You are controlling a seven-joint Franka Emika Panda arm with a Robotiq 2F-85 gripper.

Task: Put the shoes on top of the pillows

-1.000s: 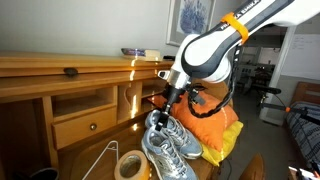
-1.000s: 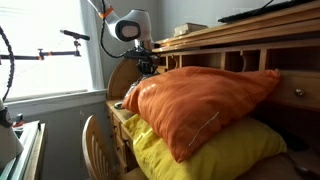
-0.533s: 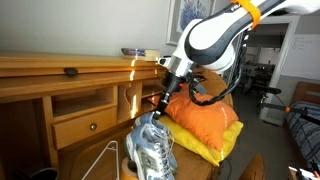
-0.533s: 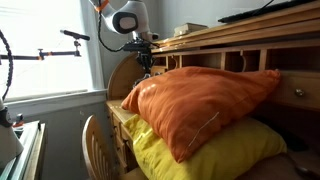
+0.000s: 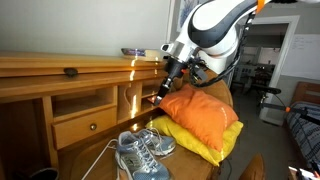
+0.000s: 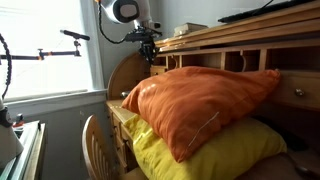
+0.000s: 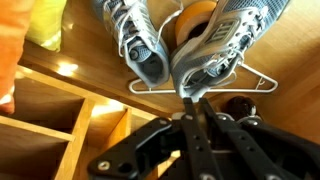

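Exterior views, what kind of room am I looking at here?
Probably a room in a home, maybe a bedroom or study: there is a wooden desk with a drawer, a bright window next to it, and a wooden chair at the desk.

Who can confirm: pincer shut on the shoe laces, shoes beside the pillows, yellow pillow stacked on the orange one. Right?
Wrong on the stack: the orange pillow lies on the yellow pillow, clear in both exterior views. Rest stands: pincer shut on the laces, shoes beside the pillows.
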